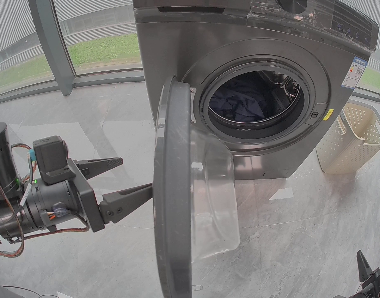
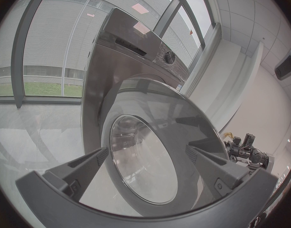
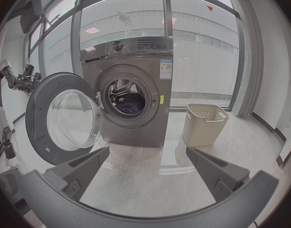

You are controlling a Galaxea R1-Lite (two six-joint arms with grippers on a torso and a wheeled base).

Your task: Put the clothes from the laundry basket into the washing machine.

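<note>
Grey steel washing machine point(image 1: 256, 42) on pale tiled floor point(image 1: 301, 236), with round door point(image 1: 171, 179) swung wide open on the hinge at the machine's left side, its clear bowl-shaped glass bulging toward the machine. Dark blue clothes point(image 1: 239, 98) heaped inside the drum, behind the open porthole. Cream perforated laundry basket point(image 1: 355, 145) upright on the floor just beside the machine's right side. Left hand point(image 1: 136, 174) out in front of the machine at the door's outer face, fingers spread wide, lower fingertip right at the door's rim, contact impossible to tell. Right hand point(image 3: 146, 149) low and well back from the machine's front, fingers spread, gripping nothing.
</note>
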